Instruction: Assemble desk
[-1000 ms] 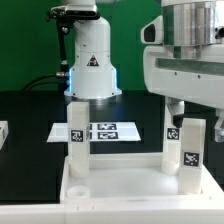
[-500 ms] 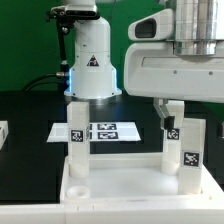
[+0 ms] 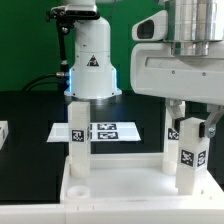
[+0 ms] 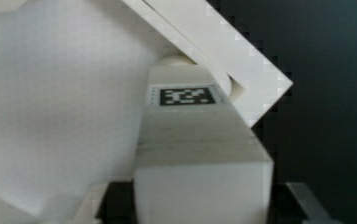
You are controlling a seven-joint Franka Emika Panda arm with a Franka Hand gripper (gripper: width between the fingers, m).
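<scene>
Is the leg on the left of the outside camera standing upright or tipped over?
Upright. The leg stands straight and vertical, with its base at a far corner of the panel.

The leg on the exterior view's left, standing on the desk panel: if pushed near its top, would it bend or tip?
Probably stiff: the leg looks like a thick, straight plastic block. It is tall and narrow, so a push near the top could tip it, unless its base is seated in the panel; that joint isn't clear here.
</scene>
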